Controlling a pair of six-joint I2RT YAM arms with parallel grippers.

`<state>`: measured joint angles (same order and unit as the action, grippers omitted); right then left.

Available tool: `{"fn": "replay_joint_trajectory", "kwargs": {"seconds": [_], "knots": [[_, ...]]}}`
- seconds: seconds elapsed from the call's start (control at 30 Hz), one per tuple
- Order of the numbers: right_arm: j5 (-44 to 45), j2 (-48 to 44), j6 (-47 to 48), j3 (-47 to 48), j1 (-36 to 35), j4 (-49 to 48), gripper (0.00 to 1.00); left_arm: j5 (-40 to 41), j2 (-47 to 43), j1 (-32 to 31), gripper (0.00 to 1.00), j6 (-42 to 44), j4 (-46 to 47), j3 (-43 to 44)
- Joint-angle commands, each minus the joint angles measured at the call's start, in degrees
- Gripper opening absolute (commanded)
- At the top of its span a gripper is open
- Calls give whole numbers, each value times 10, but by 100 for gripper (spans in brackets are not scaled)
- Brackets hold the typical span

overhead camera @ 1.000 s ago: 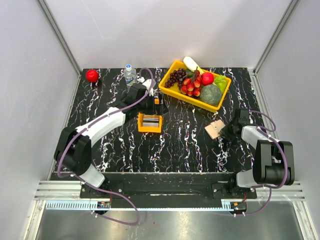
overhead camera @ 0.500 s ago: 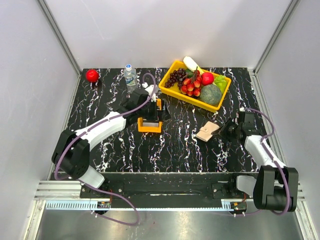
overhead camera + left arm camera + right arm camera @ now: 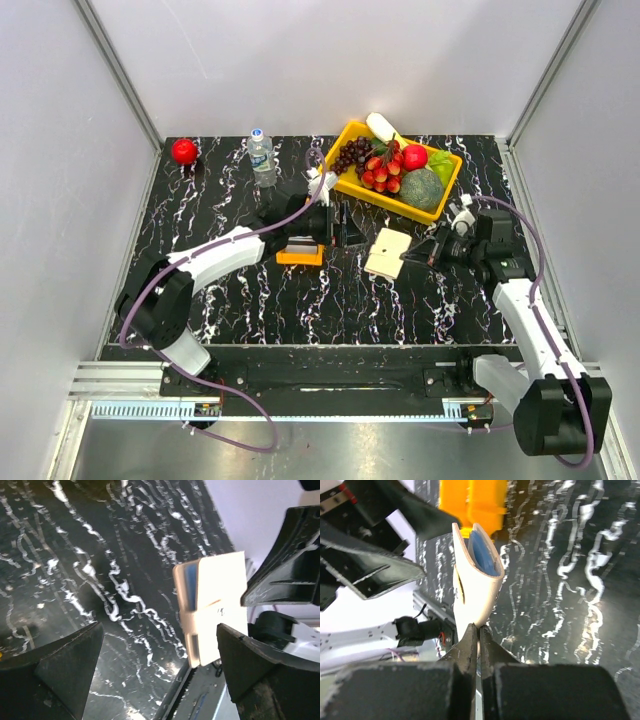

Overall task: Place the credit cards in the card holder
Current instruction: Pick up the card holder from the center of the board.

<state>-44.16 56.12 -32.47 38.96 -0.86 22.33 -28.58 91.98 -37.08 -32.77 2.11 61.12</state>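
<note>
Tan card holder [image 3: 388, 252], mouth toward left gripper [image 3: 159, 630]

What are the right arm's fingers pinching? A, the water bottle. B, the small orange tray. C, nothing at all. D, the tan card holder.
D: in the right wrist view the right fingers are shut together on one edge of the tan card holder.

The orange tray [image 3: 297, 258] is mostly hidden under the left gripper [image 3: 347, 228] at centre frame; blue inner sleeves show inside the card holder [image 3: 475, 587].
</note>
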Motion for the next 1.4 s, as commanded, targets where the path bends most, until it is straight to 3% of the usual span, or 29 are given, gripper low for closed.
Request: {"fn": "replay_joint_trajectory", "kwargs": {"seconds": [0.0,0.37,0.43,0.57,0.73,0.8,0.83,0.9,1.0,1.23,1.3,1.37], "knots": [[-58,-3,-8,45,-34,-43,0,-97,-9,-3,99,-74,165,-27],[-87,22,-44,31,-41,-142,0,-187,-21,-8,99,-121,298,-95],[-86,23,-46,26,-41,-152,0,-199,-16,-12,94,-118,301,-94],[-88,27,-48,21,-42,-159,0,-195,-17,-15,68,-122,319,-101],[-86,25,-58,13,-42,-169,1,-183,-11,-16,18,-125,316,-87],[-82,23,-65,12,-42,-176,10,-182,-6,-16,0,-127,314,-84],[-79,23,-68,11,-42,-178,15,-179,-6,-16,0,-127,316,-82],[-74,22,-73,7,-42,-186,42,-174,-9,-16,0,-131,328,-88],[-66,24,-84,0,-42,-207,59,-171,-12,-16,0,-145,356,-94],[-102,40,-134,-22,-42,-306,63,-194,5,-16,0,-192,441,-93],[-116,42,-165,-34,-42,-357,60,-198,12,-16,0,-200,454,-92],[-127,46,-189,-42,-42,-399,51,-198,14,-17,0,-200,456,-93]]}}
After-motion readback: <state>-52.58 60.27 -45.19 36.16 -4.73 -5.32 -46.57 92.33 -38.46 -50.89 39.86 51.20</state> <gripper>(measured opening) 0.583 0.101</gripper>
